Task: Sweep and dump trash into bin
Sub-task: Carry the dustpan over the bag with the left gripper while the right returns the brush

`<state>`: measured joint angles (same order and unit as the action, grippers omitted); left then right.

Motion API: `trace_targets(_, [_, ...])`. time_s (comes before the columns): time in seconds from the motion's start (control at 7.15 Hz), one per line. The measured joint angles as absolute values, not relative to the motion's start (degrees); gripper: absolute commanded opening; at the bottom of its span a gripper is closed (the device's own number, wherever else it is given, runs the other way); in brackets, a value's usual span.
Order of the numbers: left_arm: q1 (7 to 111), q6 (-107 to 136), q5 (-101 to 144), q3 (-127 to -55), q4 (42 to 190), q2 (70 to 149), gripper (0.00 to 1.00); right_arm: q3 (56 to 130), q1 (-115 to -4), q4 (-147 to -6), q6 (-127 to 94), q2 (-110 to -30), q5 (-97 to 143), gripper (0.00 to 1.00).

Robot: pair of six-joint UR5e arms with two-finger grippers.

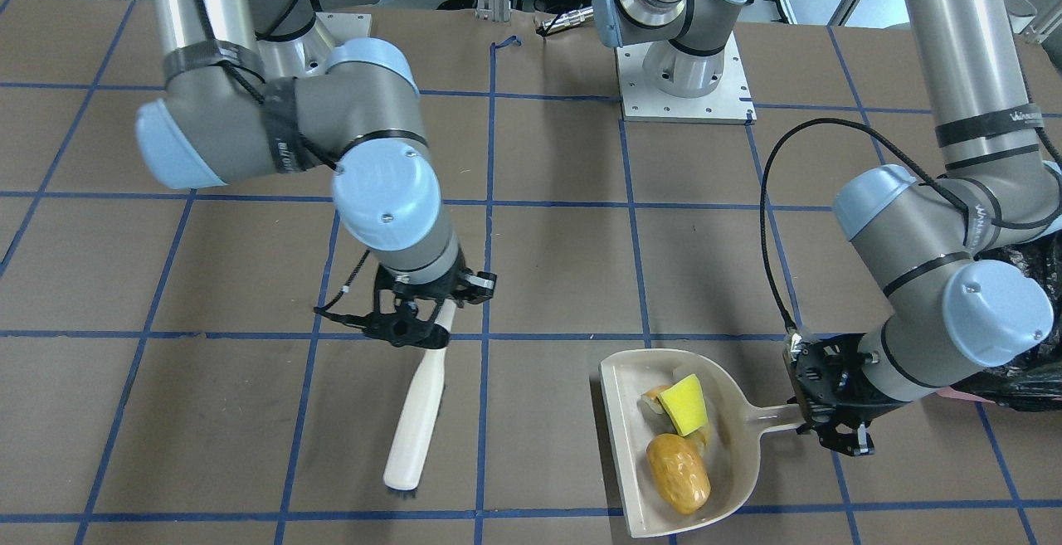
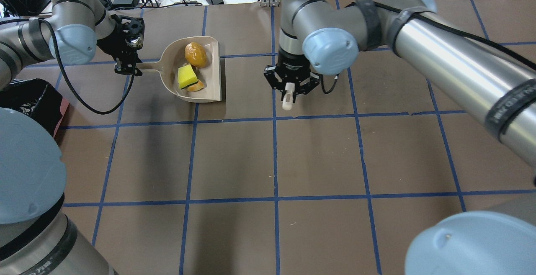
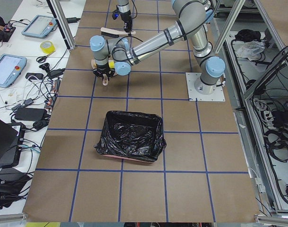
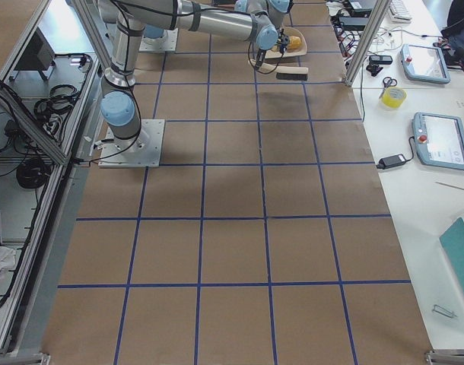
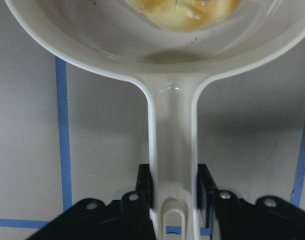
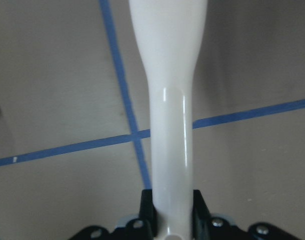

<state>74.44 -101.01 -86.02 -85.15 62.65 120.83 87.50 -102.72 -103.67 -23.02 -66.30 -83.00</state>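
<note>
One bin (image 2: 25, 99) sits at 9 o'clock on your tabletop (image 2: 268, 162), seen from overhead. The left jaws pinch the handle of the dustpan (image 2: 211, 82) at 11 o'clock, and the right jaws pinch the brush (image 1: 415, 429) near 12. The trash (image 2: 187, 76) lies inside the dustpan.

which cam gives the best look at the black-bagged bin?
Exterior left: the rectangular bin lined with crinkly black plastic sits whole, open top and pink base visible. Overhead catches only a corner at its left edge; front-facing only a sliver at its right edge. Exterior right and both wrist views miss it.
</note>
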Motion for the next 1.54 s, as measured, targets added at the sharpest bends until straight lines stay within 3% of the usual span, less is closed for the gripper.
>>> trace_targets(0.42, [68.6, -106.2, -85.9, -84.8, 63.8, 118.7, 0.01, 93.9, -91.6, -103.4, -8.3, -72.3, -87.1, 0.0])
trace_targets(0.98, [55.3, -124.0, -85.1, -82.9, 71.3, 113.3, 0.0, 97.7, -77.3, -103.3, 10.5, -73.1, -88.7, 0.0])
trace_targets(1.54, [39.3, -147.5, -85.5, -68.6, 92.5, 112.0, 0.0, 99.2, -71.5, -104.8, 18.7, -72.3, -91.1, 0.0])
